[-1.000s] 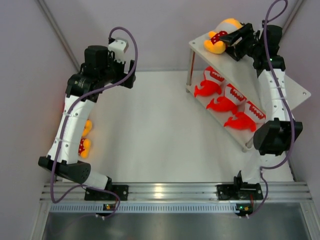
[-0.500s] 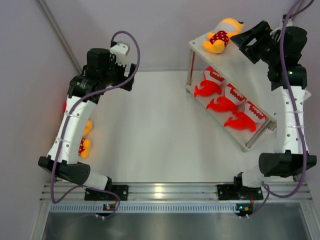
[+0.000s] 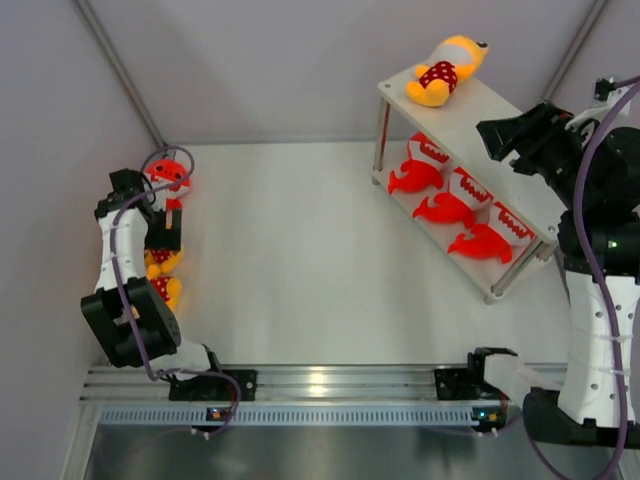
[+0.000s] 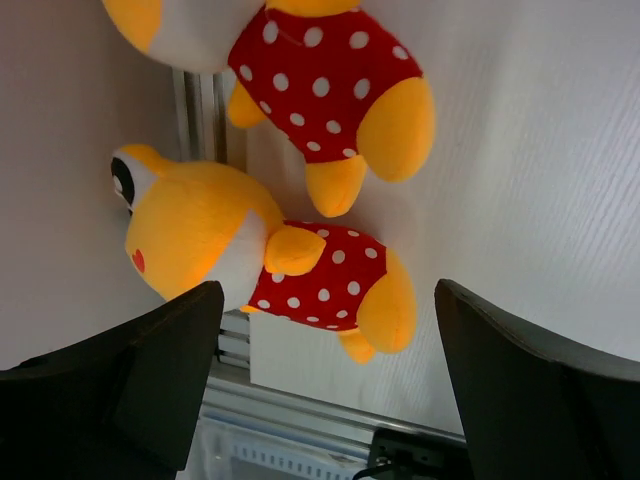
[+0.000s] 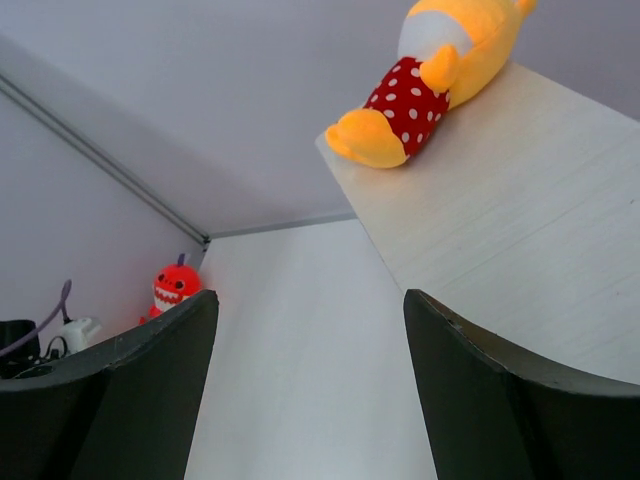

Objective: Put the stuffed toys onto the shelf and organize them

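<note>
The right fingers [image 5: 130,400] stand spread and empty, pulled back from the yellow toy [image 5: 430,85] they were on a second ago. That toy now lies free on its side at the far corner of the top board of the shelf [image 3: 480,120], so I judge it as placed. Three red sharks [image 3: 455,200] sit in a row on the lower board. The left fingers [image 4: 160,370], also spread wide with nothing between them, have swung down from mid-counter to the left wall and hang over two yellow toys [image 4: 270,270] lying side by side on the counter [image 3: 300,260]. One red shark [image 3: 168,172] waits just beyond them. A pickup of the nearer yellow toy looks next.
</note>
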Robot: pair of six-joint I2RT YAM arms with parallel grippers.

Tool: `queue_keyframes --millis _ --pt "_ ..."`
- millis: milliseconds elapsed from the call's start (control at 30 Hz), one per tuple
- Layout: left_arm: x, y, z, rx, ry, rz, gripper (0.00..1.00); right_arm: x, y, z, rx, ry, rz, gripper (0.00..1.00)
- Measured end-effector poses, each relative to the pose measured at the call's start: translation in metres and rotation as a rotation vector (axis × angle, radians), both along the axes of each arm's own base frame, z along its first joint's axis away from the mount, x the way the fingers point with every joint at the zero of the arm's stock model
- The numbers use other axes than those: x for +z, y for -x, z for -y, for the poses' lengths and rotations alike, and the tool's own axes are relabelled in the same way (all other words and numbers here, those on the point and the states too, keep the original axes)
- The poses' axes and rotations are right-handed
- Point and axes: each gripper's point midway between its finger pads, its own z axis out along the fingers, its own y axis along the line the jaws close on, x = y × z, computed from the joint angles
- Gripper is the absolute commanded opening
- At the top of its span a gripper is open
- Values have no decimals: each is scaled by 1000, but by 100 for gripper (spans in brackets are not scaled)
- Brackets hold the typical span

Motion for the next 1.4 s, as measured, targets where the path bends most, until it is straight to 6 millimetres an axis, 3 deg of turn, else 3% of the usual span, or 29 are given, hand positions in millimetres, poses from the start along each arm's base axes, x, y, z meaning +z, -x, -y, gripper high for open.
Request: queue_keyframes --millis 133,300,500,533,567,633,667,700,767,867,967,1067,1167,1233,1267,1400 --pt "-15 6 -25 125 74 3 90 -14 2 2 -5 29 -22 75" --pt "-28 -21 -25 164 128 51 89 -32 -6 4 -16 48 -74 76" --pt "-78 -42 -23 182 187 -19 86 -35 -4 9 -43 61 -84 76" --pt "-87 -43 -24 189 189 -38 82 -35 -4 9 -43 60 -83 75" --pt "-94 -44 -25 197 189 -54 65 -35 -4 9 -44 60 -83 75" --pt "-104 -47 -28 208 184 -71 42 -35 -4 9 -44 60 -84 76" --pt "-105 -48 -28 207 185 -70 25 -35 -4 9 -44 60 -85 76" --pt "-104 -48 -26 205 191 -66 0 -36 -4 9 -44 60 -86 76" --pt "-95 -52 -22 185 207 -34 0 -36 -4 10 -48 61 -87 75" --pt "-76 -56 -6 129 239 30 0 -35 -1 10 -48 61 -83 73" --pt "-40 -61 26 13 255 119 0 -32 4 3 -26 58 -73 71" --pt "21 -72 82 -169 264 276 0 -37 12 -16 37 55 -63 70" --pt "93 -74 158 -391 357 449 0 -59 17 -48 131 50 -99 69" --pt "143 -69 201 -499 485 545 0 -75 19 -81 226 60 -129 72" --pt "163 -68 214 -530 536 585 0 -80 20 -102 282 68 -138 72" --pt "210 -58 242 -572 698 648 0 -98 19 -205 533 105 -155 74"
